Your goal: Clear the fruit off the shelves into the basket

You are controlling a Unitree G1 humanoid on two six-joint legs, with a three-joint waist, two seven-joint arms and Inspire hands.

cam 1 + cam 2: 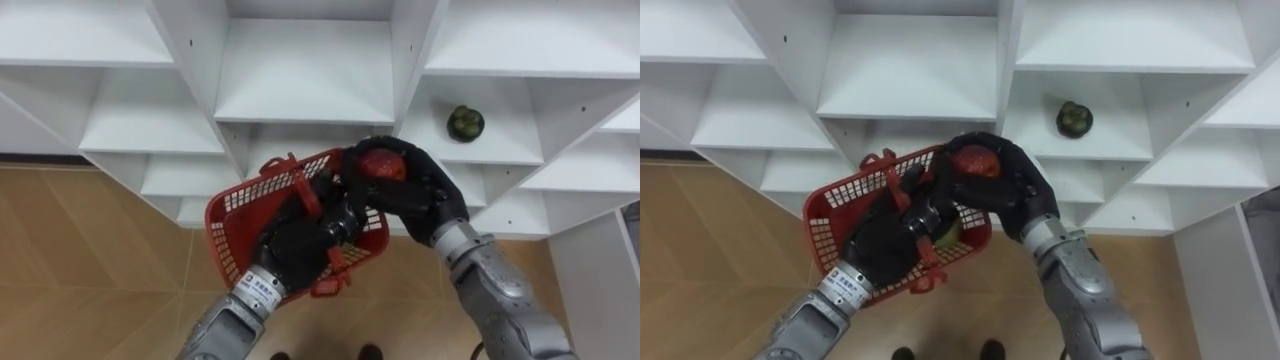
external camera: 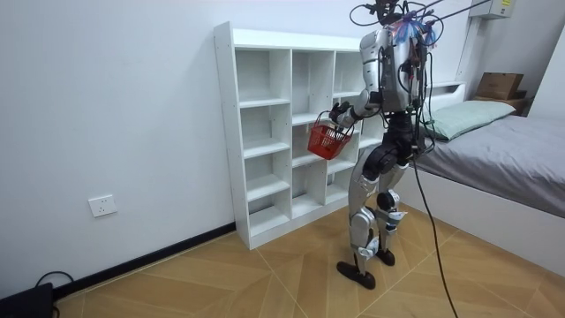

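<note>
My left hand [image 1: 300, 240] [image 1: 890, 240] is shut on the handles of a red plastic basket [image 1: 232, 228] [image 1: 830, 225], which I hold tilted in front of the white shelf unit. My right hand [image 1: 415, 195] [image 1: 1005, 190] is curled round a red fruit [image 1: 382, 163] [image 1: 974, 163] right over the basket's far right corner. Something greenish [image 1: 950, 232] lies inside the basket, mostly hidden by my left hand. A dark green fruit [image 1: 465, 122] [image 1: 1074, 118] rests on a shelf to the right. In the room view I stand facing the shelf unit with the basket [image 2: 328, 140] at waist height.
The white shelf unit [image 1: 305, 75] [image 2: 265, 132] has several open compartments around me. Wooden floor [image 1: 90, 270] lies below. A bed [image 2: 503, 150] stands at the room view's right, behind me.
</note>
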